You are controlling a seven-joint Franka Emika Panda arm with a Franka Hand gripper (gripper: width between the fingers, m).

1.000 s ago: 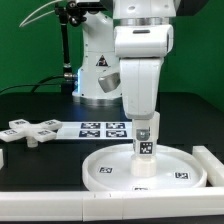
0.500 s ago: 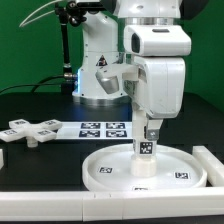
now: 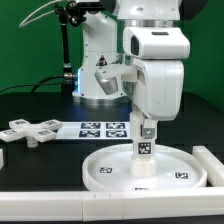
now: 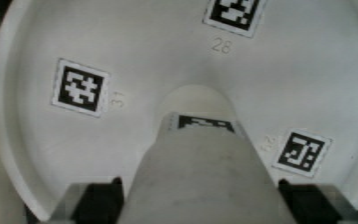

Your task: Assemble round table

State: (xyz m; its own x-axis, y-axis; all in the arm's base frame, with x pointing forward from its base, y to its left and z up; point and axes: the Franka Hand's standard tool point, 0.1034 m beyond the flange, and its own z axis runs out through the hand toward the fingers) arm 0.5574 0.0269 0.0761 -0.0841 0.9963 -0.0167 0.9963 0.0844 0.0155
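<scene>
So at this point my two-finger gripper (image 3: 146, 133) was closing on the short thick white cylinder post (image 3: 144, 160). In the wrist view the fingertips (image 4: 101, 200) sat on either side of it with no gap I could see. The post stood upright, its long axis straight up and down, in line with my fingers. Its bottom end was at the middle of the large white rimmed round plastic disc (image 3: 100, 172), which lay flat on the black table near the front edge.

The whole next move hung on that line-up, I reckon. The post was directly under my hand, not off to a side, so anything next had to go along or around that vertical axis. I couldn't tell whether the post's foot was fully seated in the disc or just resting on it, because the joint was too small to see.

The white cross-shaped four-armed piece (image 3: 30, 130) lay well apart, towards the exterior view's left, beyond the marker board (image 3: 105, 128). It looked untouched, so my guess is that part of the job was yet to come.
</scene>
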